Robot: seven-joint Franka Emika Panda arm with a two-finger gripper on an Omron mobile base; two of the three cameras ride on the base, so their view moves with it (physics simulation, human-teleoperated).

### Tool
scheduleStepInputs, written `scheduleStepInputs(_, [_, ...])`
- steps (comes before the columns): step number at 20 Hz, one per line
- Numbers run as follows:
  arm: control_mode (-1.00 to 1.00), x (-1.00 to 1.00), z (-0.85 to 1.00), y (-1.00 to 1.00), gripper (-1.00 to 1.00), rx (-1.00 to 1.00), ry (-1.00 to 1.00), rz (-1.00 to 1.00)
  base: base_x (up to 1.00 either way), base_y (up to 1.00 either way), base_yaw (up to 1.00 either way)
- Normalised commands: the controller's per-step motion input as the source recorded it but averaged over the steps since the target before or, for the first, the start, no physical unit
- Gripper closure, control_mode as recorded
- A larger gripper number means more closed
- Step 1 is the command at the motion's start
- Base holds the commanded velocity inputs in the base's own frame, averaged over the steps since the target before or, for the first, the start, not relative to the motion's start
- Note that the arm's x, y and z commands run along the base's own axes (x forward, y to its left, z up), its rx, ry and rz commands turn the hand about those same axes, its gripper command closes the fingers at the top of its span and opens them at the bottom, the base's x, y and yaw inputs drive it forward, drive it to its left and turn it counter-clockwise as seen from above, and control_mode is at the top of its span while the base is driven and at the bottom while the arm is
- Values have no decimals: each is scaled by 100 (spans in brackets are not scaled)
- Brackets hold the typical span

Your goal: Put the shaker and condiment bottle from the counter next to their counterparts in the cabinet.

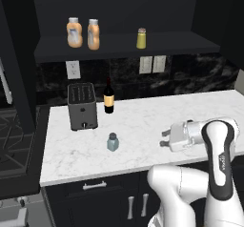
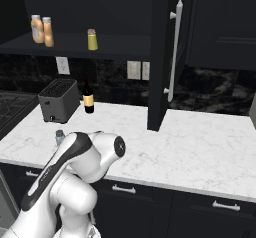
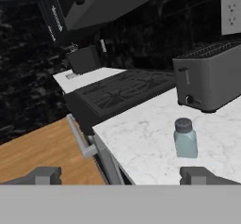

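Glossy white rounded arm segments with dark grey joint bands, small grey lettering, and a white tool (image 1: 165, 139)

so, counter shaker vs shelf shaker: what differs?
The blue-grey shaker stands on the white counter near the toaster; the yellow-green shaker stands on the cabinet shelf. Colours differ: pale blue-grey versus yellow-green. Both are upright, small, capped.

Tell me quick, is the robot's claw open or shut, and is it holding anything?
Claw: open, holding nothing, above the counter, apart from the shaker.
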Motion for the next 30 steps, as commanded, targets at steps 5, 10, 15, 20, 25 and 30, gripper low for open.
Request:
scheduleStepInputs(5, [-100, 0, -19, 28, -100, 0, 0, -7, 0, 0, 0])
scheduleStepInputs(10, [-100, 0, -37, 47, -100, -1, 0, 0, 0, 0, 0])
scheduleStepInputs(15, [-100, 29, -33, 43, -100, -8, -6, 2, 0, 0, 0])
scheduleStepInputs(20, [-100, 67, -16, 30, -100, -12, -19, 11, 0, 0, 0])
scheduleStepInputs(25, [-100, 32, -24, 4, -100, -9, -8, 19, 0, 0, 0])
scheduleStepInputs(30, [-100, -50, -42, -18, -100, -11, 0, 32, 0, 0, 0])
